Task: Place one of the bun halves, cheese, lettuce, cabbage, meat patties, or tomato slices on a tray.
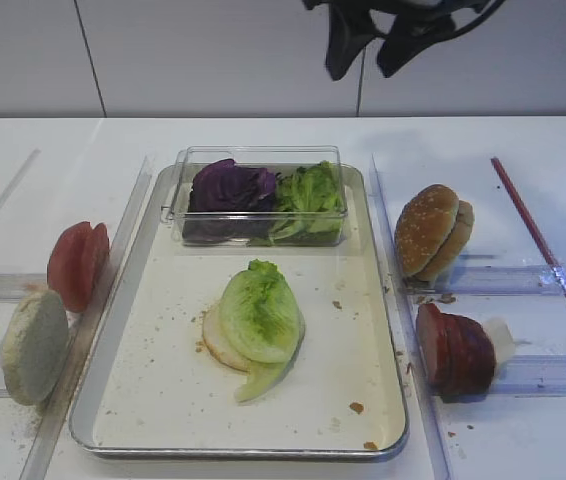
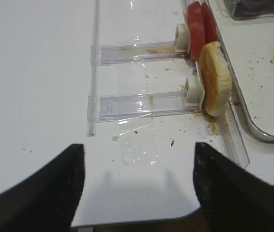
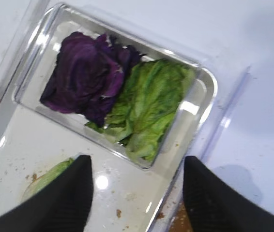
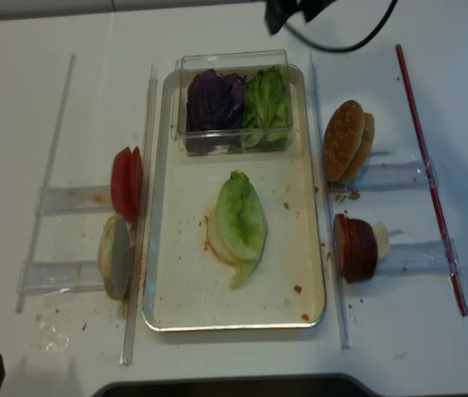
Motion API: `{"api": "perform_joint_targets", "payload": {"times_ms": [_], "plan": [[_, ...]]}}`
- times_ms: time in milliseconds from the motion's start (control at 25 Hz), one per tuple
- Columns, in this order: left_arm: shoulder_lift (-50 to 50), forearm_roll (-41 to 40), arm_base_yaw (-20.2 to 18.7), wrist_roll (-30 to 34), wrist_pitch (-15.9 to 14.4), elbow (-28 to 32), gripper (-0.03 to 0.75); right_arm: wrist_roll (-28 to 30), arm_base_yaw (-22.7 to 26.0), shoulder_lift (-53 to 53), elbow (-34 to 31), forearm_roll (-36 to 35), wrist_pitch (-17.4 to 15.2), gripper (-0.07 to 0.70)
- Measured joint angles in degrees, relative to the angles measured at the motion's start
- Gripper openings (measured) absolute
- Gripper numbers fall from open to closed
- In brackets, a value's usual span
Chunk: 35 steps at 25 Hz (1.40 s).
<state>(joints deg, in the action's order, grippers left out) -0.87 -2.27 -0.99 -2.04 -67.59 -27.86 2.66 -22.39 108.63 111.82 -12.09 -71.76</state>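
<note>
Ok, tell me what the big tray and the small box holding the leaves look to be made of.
The tray: seemingly metal, silvery with a dull sheen on its rolled rim; the bottom looks cream and matt, flecked with crumbs. The small box: probably clear plastic, since the purple cabbage and green leaves show through its glossy walls.

Lighting was bright, even and cool, apparently from overhead. Glare spots shone on the tray [image 3: 100, 182] floor and on the clear plastic box [image 3: 195, 108] rim in the right wrist view, which was soft with slight blur. The gripper fingers [image 2: 35, 193] were dark and unfocused, casting faint shadows on the white table [image 2: 35, 72]. The realsense view looked flatter, slightly washed out.
</note>
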Motion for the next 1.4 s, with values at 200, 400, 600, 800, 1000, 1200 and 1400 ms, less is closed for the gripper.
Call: {"api": "perform_joint_targets", "payload": {"times_ms": [200,400,600,800,1000,1200,1400], "plan": [[0.0,0.0,0.0,0.0,0.0,0.0,0.438,0.0,7.4,-0.9,0.0,0.0,0.0,0.422],[0.0,0.0,0.0,0.0,0.0,0.0,0.439,0.8,14.2,-2.2,-0.8,0.2,0.0,0.422],[0.0,0.0,0.0,0.0,0.0,0.0,0.439,2.2,20.7,-4.6,-4.4,0.3,0.0,0.422],[0.0,0.0,0.0,0.0,0.0,0.0,0.439,3.9,26.4,-7.4,-10.5,0.4,0.0,0.422],[0.0,0.0,0.0,0.0,0.0,0.0,0.438,5.1,30.1,-10.9,-15.2,0.4,0.0,0.422],[0.0,0.0,0.0,0.0,0.0,0.0,0.439,5.6,30.5,-15.4,-20.4,0.1,0.1,0.422],[0.0,0.0,0.0,0.0,0.0,0.0,0.439,6.0,30.5,-22.2,-28.5,0.0,0.8,0.422]]}}
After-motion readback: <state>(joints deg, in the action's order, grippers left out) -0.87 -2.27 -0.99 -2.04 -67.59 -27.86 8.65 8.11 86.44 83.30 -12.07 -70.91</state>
